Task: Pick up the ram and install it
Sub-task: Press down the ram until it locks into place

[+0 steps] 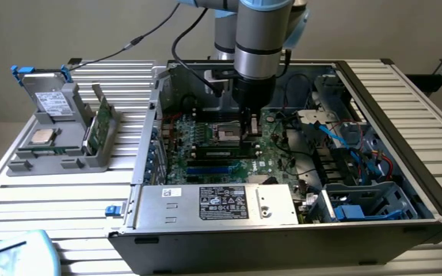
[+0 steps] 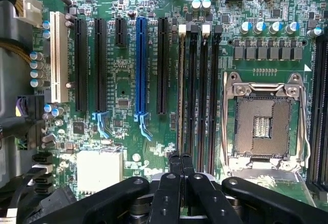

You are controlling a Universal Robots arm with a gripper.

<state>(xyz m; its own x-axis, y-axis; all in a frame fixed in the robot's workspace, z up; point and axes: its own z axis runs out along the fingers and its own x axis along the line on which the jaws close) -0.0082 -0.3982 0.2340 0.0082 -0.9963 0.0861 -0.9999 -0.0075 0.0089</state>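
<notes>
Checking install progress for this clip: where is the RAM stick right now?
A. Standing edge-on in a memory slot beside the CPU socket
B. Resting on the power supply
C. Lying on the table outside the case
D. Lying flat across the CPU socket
A: in the wrist view the RAM stick stands edge-on in the memory slot row next to the empty CPU socket, with the shut gripper right at its near end.

White label on power supply, print too small to read
</notes>
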